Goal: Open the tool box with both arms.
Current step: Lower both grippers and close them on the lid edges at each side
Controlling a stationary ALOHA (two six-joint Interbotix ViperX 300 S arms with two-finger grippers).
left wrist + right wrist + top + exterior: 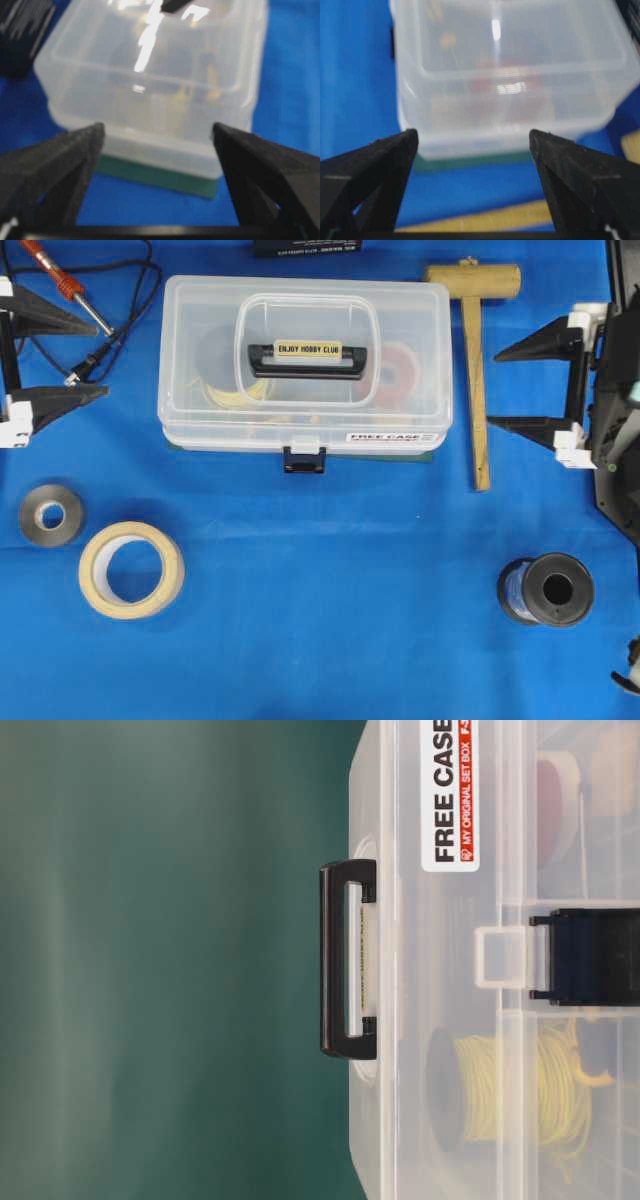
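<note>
The tool box (pixel 205 325) is a clear plastic case lying shut at the back middle of the blue cloth. Its black handle (pixel 308 358) stands up from the lid and its dark blue latch (pixel 304 458) faces the front. My left gripper (pixel 100 358) stands open to the left of the box, clear of it, fingers pointing at its left end (pixel 150 75). My right gripper (pixel 494 390) stands open to the right, fingers pointing at the right end (pixel 510 75). Neither holds anything. In the table-level view the box (pixel 450 1050) fills the right half, turned sideways.
A wooden mallet (pixel 477 390) lies between the box and my right gripper. A soldering iron (pixel 60 275) with black cable lies at the back left. A masking tape roll (pixel 95 570) and grey roll (pixel 30 515) sit front left, a black spool (pixel 575 585) front right.
</note>
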